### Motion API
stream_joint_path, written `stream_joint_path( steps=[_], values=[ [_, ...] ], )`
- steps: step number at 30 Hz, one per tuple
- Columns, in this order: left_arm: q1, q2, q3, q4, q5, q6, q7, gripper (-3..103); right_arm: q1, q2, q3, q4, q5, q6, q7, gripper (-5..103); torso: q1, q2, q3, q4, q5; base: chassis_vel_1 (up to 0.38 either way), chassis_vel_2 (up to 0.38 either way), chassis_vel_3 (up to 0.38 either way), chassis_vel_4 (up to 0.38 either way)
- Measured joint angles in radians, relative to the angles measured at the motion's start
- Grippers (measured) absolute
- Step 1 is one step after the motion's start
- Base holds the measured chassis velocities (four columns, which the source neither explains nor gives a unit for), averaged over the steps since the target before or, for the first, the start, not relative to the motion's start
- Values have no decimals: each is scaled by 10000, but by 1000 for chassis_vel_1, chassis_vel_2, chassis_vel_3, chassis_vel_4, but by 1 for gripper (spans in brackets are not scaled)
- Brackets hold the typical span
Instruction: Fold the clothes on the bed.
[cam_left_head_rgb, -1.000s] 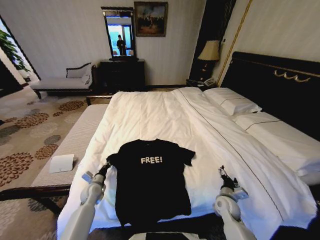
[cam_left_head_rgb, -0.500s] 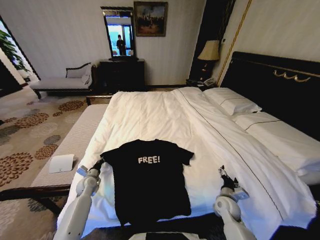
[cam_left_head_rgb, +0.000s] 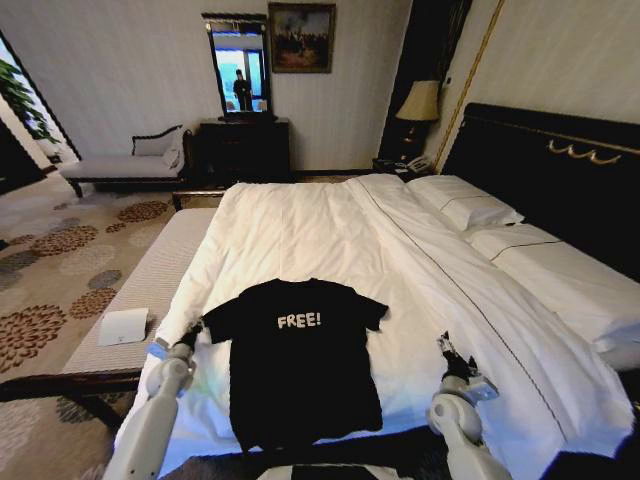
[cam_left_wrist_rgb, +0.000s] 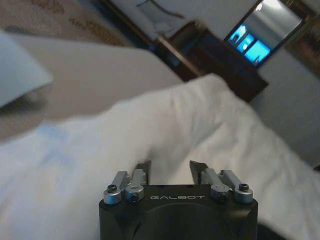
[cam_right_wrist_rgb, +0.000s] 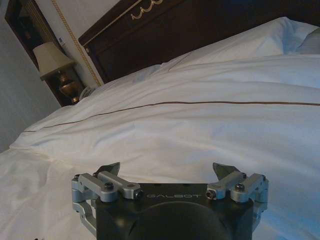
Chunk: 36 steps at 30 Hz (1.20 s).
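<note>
Since a second ago your left gripper (cam_left_head_rgb: 190, 331) has drawn outward toward the bed's left edge, and the near sleeve of the black T-shirt (cam_left_head_rgb: 300, 360) has spread out with it; between the last two frames the arm slid a little lower and the shirt barely changed.

Left side: the left gripper sits at the tip of that sleeve, touching or just beside it. From its own wrist view the fingers (cam_left_wrist_rgb: 145, 169) stand apart over white duvet, with no black cloth between them. So you appear to have nothing in hand.

Centre: the T-shirt lies flat, face up, "FREE!" readable, on the near part of the bed (cam_left_head_rgb: 300, 230). Its hem hangs at the near edge of the mattress. Not yet folded; both sleeves out.

Right side: the right gripper (cam_left_head_rgb: 447, 347) hovers over bare duvet, well apart from the shirt's right sleeve, fingers (cam_right_wrist_rgb: 111, 170) spread wide and empty.

Risks from here:
- If you close the left fingers where they are, you may pinch duvet instead of sleeve, or both, and drag the cover when you lift.
- Hem is at the mattress edge; any pull toward the robot could slide the shirt off the near side.
- One-sided tugging could skew the shirt and wrinkle the chest before the fold begins.
</note>
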<state>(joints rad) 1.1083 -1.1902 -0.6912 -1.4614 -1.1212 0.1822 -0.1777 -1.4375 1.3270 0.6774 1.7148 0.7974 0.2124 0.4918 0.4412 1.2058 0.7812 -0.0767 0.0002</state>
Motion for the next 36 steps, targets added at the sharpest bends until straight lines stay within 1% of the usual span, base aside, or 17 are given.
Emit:
stream_joint_path(
  steps=[2,4,7,8,9,10,11,14,17,21,26,29,32,33,34,35,36],
  values=[
    [-476,130,80,-35,-29,246,-121,60,33,-6,-13,-47,-1,0,-3,100,0,0,0,-1,-1,0,0,0,0],
    [-656,147,170,-33,15,370,-190,60,48,-6,-19,-66,-1,0,-4,100,0,0,0,-1,0,0,0,0,0],
    [-1572,44,879,170,932,1349,-468,76,165,-9,-133,-170,-7,-1,-3,100,1,0,0,-9,-2,0,0,0,0],
    [-1689,-2,987,208,1102,1540,-520,76,223,-20,-200,-207,-7,-6,-4,100,1,-1,0,-10,-2,0,0,0,0],
    [-1968,-147,1203,314,1400,1982,-724,87,343,-58,-332,-284,-6,-24,-2,100,1,0,1,-5,-1,0,0,0,0],
    [-1968,-147,1203,314,1400,1982,-724,87,343,-58,-332,-284,-6,-24,-2,100,1,0,1,-5,-1,0,0,0,0],
    [-2181,-260,1364,433,1542,2329,-866,87,412,-88,-415,-337,1,-41,-2,100,1,0,1,-1,0,0,0,0,0],
    [-2865,-554,1807,1036,2020,2995,-1118,99,497,-160,-481,-456,22,-61,-1,100,1,-1,1,-4,-2,0,0,0,0],
    [-3400,-687,2111,1583,2298,3243,-1127,100,509,-208,-476,-514,53,-63,-1,100,2,-1,1,-6,-1,0,0,0,0],
    [-3828,-724,2519,1887,2334,3632,-1039,100,526,-207,-445,-595,55,-62,-20,100,2,-1,1,-5,0,0,0,0,0],
    [-3961,-726,2807,1993,2458,4097,-1024,100,576,-166,-471,-670,32,-59,-27,100,1,0,0,-4,-1,0,0,0,0],
    [-4009,-744,2870,2070,2484,4163,-1012,101,595,-156,-488,-681,29,-59,-27,100,2,-1,0,-3,0,0,0,0,0],
    [-4156,-794,2962,2383,2556,4121,-869,91,611,-155,-496,-690,29,-59,-23,100,1,-1,0,-3,-2,0,0,0,0],
    [-4156,-794,2962,2383,2556,4121,-869,91,611,-155,-496,-690,29,-59,-23,100,1,-1,0,-3,-2,0,0,0,0],
    [-4196,-807,2984,2487,2586,4079,-819,85,610,-157,-496,-690,28,-60,-22,100,1,-1,0,-3,-1,0,0,0,0],
    [-4210,-811,2992,2528,2596,4065,-801,85,609,-157,-495,-691,29,-60,-22,100,2,-1,0,-3,-1,0,0,0,0],
    [-4243,-825,3007,2627,2622,4033,-769,80,600,-159,-490,-693,27,-59,-22,100,1,-1,0,-3,-2,0,0,0,0]
  ],
)
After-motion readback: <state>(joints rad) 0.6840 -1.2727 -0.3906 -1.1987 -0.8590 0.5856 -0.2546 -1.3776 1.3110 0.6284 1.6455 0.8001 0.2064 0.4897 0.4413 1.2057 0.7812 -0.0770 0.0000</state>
